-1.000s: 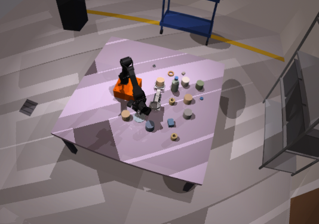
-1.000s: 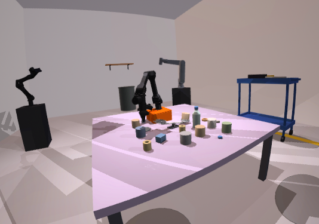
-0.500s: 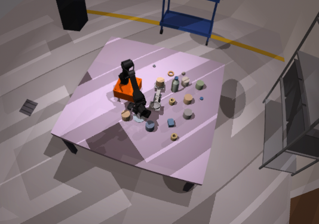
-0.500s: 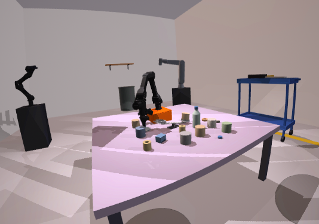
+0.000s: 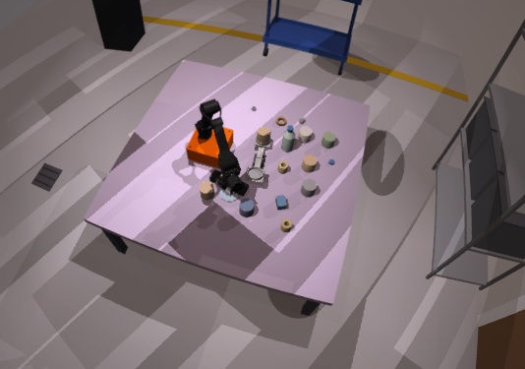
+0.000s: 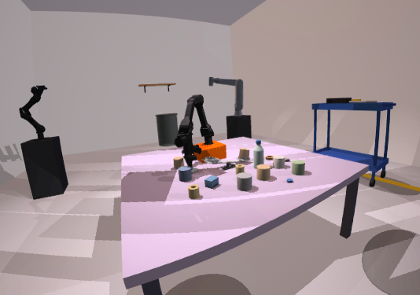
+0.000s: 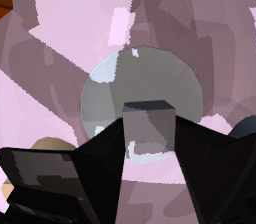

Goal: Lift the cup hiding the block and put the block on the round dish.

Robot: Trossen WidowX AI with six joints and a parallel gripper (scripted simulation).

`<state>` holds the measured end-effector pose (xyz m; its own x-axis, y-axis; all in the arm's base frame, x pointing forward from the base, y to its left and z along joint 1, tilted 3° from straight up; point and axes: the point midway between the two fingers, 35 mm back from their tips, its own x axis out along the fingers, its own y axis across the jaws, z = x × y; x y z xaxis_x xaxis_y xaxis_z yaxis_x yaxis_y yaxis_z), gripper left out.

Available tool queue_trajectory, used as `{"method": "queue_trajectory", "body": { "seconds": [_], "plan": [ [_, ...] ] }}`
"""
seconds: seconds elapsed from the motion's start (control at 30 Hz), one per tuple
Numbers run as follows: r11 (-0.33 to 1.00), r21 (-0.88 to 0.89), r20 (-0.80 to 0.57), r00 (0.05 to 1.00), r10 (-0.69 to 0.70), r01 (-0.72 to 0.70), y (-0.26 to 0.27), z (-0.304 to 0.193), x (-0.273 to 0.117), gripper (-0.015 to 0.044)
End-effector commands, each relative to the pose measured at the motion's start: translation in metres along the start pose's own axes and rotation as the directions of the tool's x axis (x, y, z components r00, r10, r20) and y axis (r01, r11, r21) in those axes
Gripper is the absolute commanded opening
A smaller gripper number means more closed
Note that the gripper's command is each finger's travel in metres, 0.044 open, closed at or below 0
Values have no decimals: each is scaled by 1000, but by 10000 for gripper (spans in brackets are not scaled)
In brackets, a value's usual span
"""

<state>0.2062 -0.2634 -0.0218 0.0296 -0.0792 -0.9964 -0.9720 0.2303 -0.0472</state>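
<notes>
My gripper [image 6: 190, 164] [image 7: 146, 122] points down and is shut on the grey block [image 7: 149, 131], low over the round dish. The pale round dish [image 5: 226, 198] [image 6: 194, 170] [image 7: 103, 102] lies under the block in the wrist view; whether the block touches it cannot be told. The balance [image 5: 260, 157] has a tan cup [image 5: 263, 136] [image 6: 244, 153] on its far end. Its near pan [image 5: 256, 173] [image 6: 212, 160] bears no cup. Other tan cup-like pieces stand on the table, one beside the dish [image 5: 206, 190] [image 6: 178, 162] and one right of the balance [image 5: 309, 162] [image 6: 263, 172].
A dark blue cylinder [image 5: 247, 208] [image 6: 185, 174] [image 7: 251, 128] stands close to the dish. A blue block [image 5: 280, 202] [image 6: 211, 182], a grey cylinder [image 5: 309, 188] [image 6: 244, 182] and a bottle [image 5: 288, 141] [image 6: 258, 156] stand farther right. The orange base [image 5: 210, 147] [image 6: 212, 151] is behind the gripper.
</notes>
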Motion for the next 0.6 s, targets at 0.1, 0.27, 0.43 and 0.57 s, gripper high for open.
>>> {"method": "queue_trajectory", "body": {
  "seconds": [0.1,0.27,0.43,0.57],
  "plan": [
    [1000,0,0,1000,0,0,0,0,0,263],
    [1000,0,0,1000,0,0,0,0,0,394],
    [1000,-5,3,1000,-1,1,0,0,-54,440],
    [1000,-6,2,1000,-1,1,0,0,-60,440]
  ]
}}
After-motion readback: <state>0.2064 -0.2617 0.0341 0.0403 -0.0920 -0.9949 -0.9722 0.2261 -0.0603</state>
